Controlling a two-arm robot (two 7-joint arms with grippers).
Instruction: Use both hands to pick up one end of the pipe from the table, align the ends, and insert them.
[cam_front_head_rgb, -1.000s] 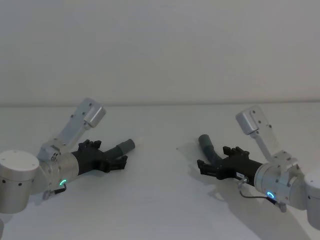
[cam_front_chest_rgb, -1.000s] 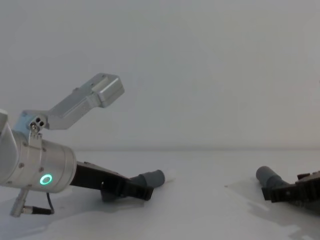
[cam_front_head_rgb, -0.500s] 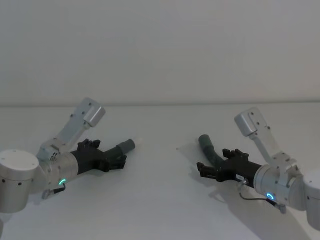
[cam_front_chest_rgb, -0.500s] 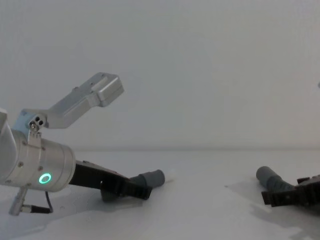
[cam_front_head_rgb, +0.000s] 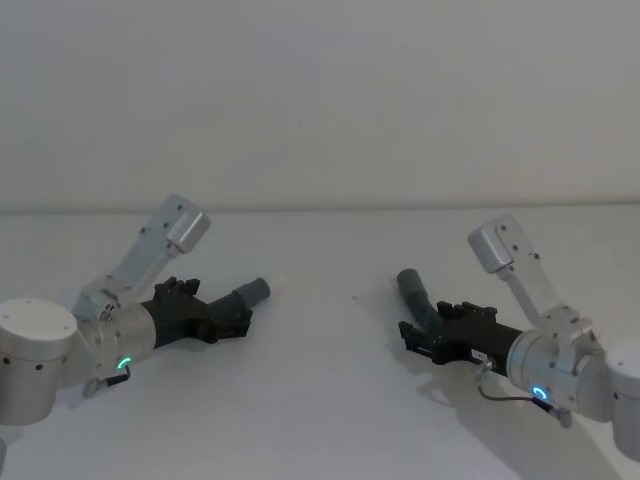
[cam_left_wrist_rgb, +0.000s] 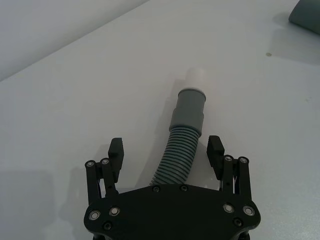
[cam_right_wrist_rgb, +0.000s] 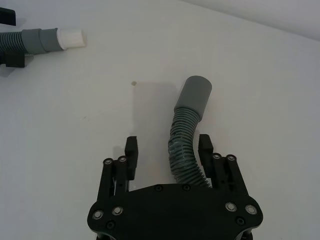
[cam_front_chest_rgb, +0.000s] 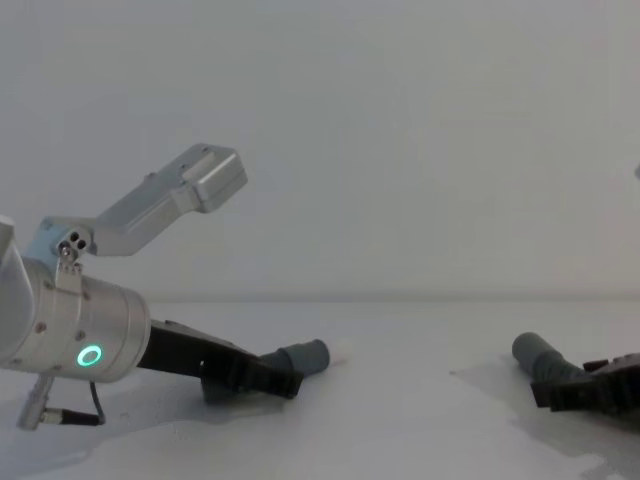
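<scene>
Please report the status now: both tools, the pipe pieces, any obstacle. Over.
Status: left tool open, astride the white-tipped hose; right tool open, astride the curved hose. Both hoses on the table, not joined. No obstacle between them.

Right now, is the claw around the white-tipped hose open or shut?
Open. The left gripper has its fingers on either side of the hose, with white table showing in both gaps.

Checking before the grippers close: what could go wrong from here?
The curved hose lies off-centre in the open right gripper, close to one finger; closing may shove or roll it. The open left gripper straddles the white-tipped hose at its ribs, behind the cuff, so the tip might sag when lifted.
</scene>
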